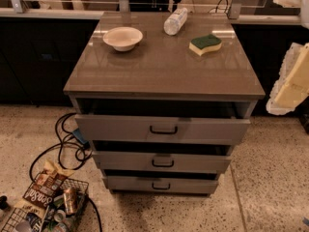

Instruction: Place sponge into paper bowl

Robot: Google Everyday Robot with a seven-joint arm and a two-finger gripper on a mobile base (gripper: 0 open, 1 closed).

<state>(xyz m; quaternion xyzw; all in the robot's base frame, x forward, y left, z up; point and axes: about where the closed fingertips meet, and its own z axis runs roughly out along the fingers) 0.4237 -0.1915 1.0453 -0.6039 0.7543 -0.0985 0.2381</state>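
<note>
The sponge, pale yellow with a dark green top, lies on the right rear part of the cabinet top. The paper bowl, cream and empty, stands upright at the left rear. My gripper is at the right edge of the camera view, close to the camera, off the cabinet's right side and well apart from the sponge. Its pale yellow fingers stand apart, open and empty.
A clear plastic bottle lies on its side at the back between bowl and sponge. The cabinet's three drawers are pulled slightly out. Cables and a wire basket of snacks and cans are on the floor at left.
</note>
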